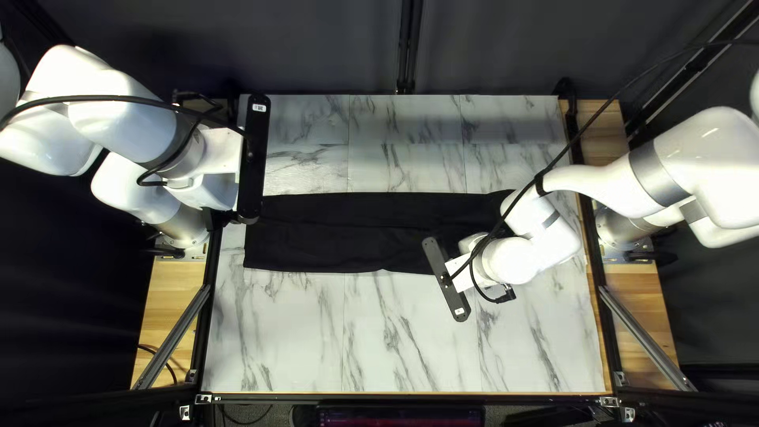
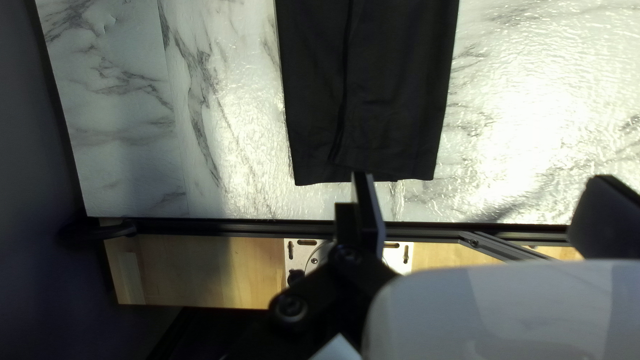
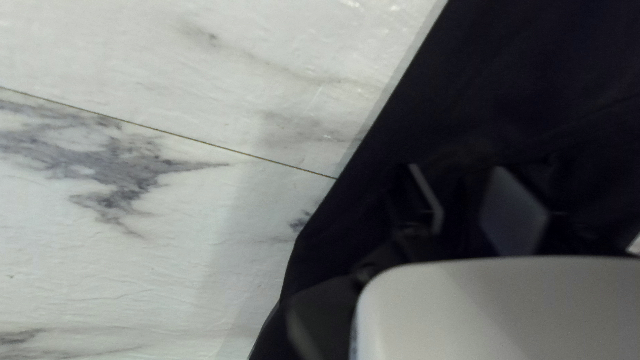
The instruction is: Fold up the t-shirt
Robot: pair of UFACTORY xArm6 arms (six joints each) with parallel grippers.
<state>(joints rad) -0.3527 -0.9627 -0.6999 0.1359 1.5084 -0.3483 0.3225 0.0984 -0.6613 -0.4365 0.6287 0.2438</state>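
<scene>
The black t-shirt lies as a long flat strip across the table, its right end partly hidden under my right arm. My left gripper is raised by the strip's left end, its fingertips hidden in the top left view. In the left wrist view the open left gripper has nothing between its fingers, and the shirt's layered end lies below and ahead. My right gripper is over the shirt's near edge towards its right end. In the right wrist view the right gripper stands partly open above the dark cloth.
Marble-patterned table shows on the shirt's near and far sides. Dark frame rails border the table, with a wooden strip and a metal base plate outside the left one. A cable hangs across my right arm.
</scene>
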